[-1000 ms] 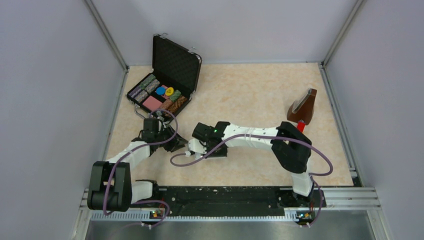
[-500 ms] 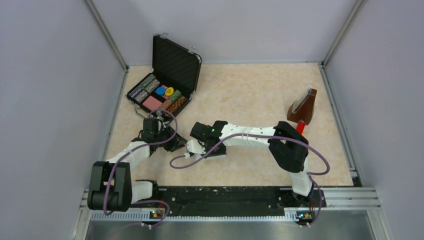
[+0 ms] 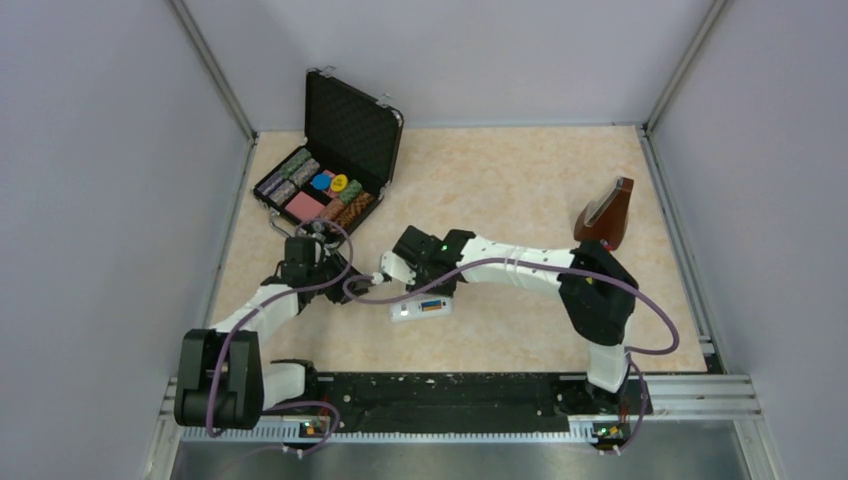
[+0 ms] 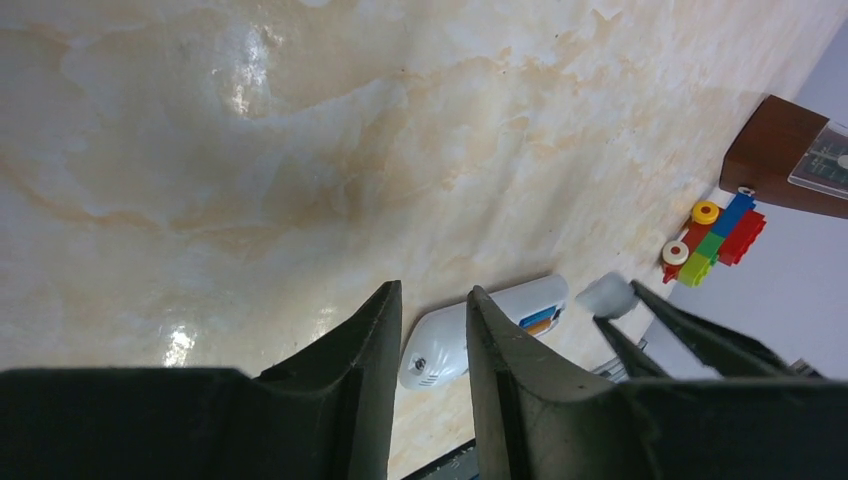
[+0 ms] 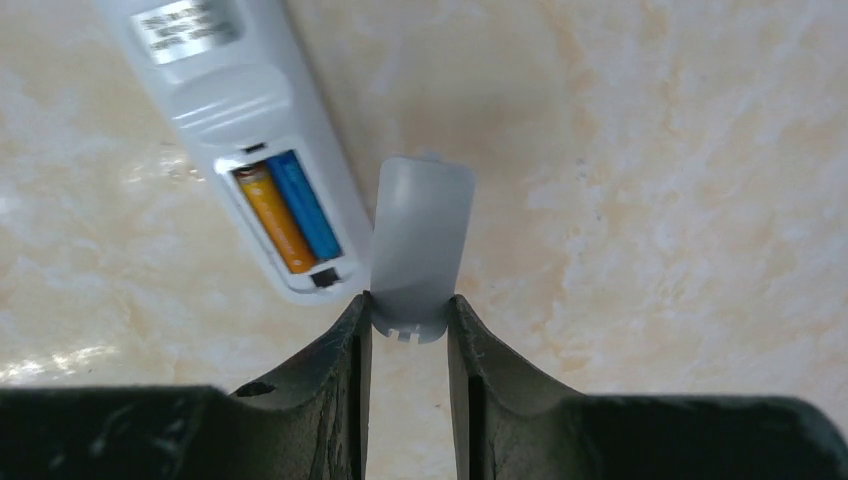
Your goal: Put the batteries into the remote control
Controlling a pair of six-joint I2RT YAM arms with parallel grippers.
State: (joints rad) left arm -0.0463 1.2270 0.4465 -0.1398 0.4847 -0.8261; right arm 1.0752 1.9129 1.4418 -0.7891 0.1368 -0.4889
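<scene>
The white remote control (image 3: 420, 308) lies back-up on the table, also in the right wrist view (image 5: 225, 120). Its slot holds both batteries side by side, orange-brown (image 5: 272, 218) and blue (image 5: 302, 205). My right gripper (image 5: 408, 310) is shut on the small white cover piece (image 5: 420, 240), held just right of the slot; from above the gripper (image 3: 384, 275) is behind the remote. My left gripper (image 4: 432, 292) is slightly open and empty, the remote's end (image 4: 440, 350) showing beyond its fingers. From above it (image 3: 350, 292) sits left of the remote.
An open black case of poker chips (image 3: 325, 185) stands at the back left. A brown metronome (image 3: 605, 215) stands at the right, with the multicoloured toy block train (image 4: 712, 240) next to it. Walls enclose the table on three sides.
My right gripper has lifted and drawn back off the remote with the cover piece in it. The remote, hidden under the gripper before, now shows on the table. The left arm has barely moved.
</scene>
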